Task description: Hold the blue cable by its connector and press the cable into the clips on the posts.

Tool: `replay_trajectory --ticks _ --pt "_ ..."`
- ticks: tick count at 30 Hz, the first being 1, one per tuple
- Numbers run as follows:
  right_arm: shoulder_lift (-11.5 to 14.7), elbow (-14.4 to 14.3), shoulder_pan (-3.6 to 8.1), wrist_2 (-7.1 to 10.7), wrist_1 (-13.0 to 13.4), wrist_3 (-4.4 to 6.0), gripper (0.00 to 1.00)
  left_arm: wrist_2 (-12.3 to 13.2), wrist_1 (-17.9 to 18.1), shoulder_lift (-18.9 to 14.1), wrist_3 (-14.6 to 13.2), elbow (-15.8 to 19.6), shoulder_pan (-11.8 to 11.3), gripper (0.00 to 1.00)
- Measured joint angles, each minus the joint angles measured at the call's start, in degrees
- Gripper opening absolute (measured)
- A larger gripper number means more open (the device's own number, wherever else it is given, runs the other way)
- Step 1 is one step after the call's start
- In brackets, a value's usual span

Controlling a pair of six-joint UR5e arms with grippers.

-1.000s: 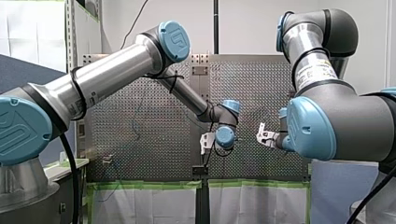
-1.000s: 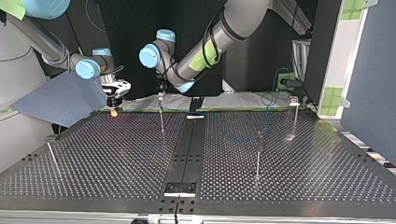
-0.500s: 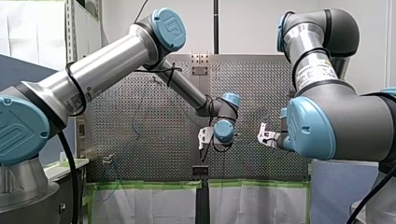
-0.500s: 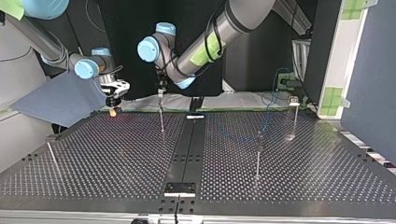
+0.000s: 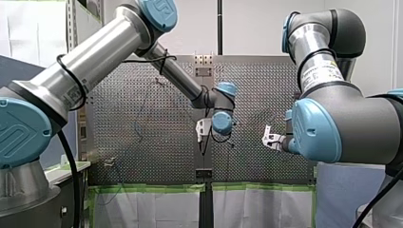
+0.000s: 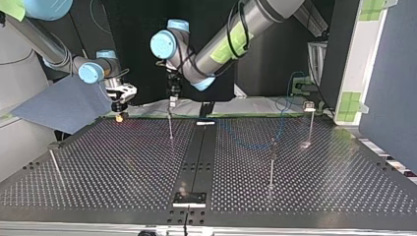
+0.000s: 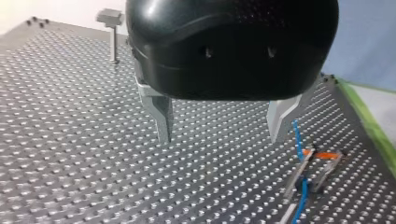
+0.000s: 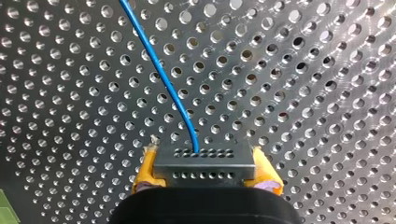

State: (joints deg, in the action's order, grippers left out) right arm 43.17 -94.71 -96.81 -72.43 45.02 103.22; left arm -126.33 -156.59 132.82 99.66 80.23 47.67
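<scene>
In the right wrist view my right gripper has its yellow pads shut on a grey connector block, and the blue cable runs from the block out over the perforated table. In the top view that gripper hangs at the table's far left edge. The cable loops faintly down from the far right. My left gripper stands open with bare metal fingers above the table. It holds nothing and hovers over a thin post in the top view. Three more posts stand on the plate.
A black rail runs down the table's middle in the top view. A blue sheet lies off the far left edge and a green fixture sits at the far right. A clip-topped post stands ahead of my left gripper.
My left arm has risen, and its gripper has shifted up and to the left in the front view. The right arm has stayed in place with the connector in it.
</scene>
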Motion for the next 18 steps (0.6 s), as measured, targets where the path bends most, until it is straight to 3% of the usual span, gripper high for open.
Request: replay_trajectory --ticks 5,18 --pt "0.03 0.0 0.06 0.0 0.06 0.04 0.0 -0.44 1.89 -2.63 0.0 2.62 -0.07 1.0" --pt "0.0 -0.01 0.24 0.0 0.0 0.0 0.0 -1.15 2.4 -9.4 0.09 9.39 0.17 1.0"
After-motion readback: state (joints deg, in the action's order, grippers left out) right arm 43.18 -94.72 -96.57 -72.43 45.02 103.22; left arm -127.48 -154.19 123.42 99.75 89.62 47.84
